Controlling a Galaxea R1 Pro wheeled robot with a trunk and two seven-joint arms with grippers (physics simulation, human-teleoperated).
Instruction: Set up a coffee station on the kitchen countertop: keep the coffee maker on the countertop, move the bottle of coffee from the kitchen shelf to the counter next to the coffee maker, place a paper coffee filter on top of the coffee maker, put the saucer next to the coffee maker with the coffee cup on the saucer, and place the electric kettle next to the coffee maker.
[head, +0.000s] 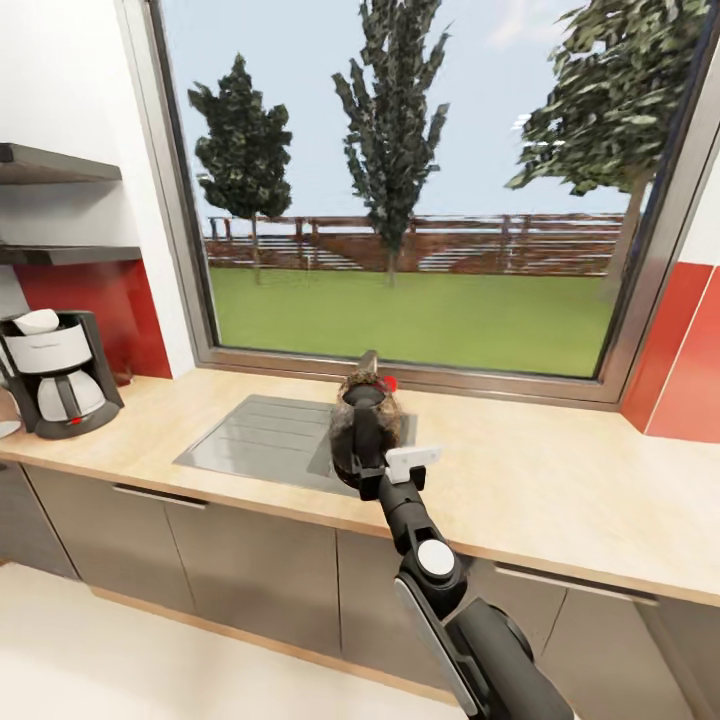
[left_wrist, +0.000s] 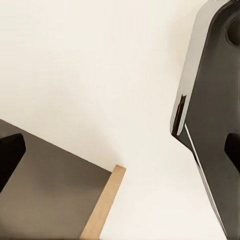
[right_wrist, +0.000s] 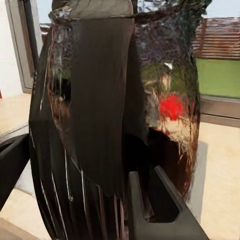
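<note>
Right gripper (head: 372, 462) clamps the electric kettle (head: 366, 425) by its handle, apparently for carrying towards the coffee maker (head: 58, 372) at nine o'clock. Left jaws: state cannot be determined.

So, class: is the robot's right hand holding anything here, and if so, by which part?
The right hand appears closed on the electric kettle, gripping its black loop handle; the fingers sit either side of that handle. Whether the kettle is lifted off the countertop cannot be told.

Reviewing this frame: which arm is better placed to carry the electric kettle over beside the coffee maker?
The right. Its gripper is already at the electric kettle, fingers at its black handle. The left wrist camera looks at floor and cabinet. The coffee maker stands far left.
</note>
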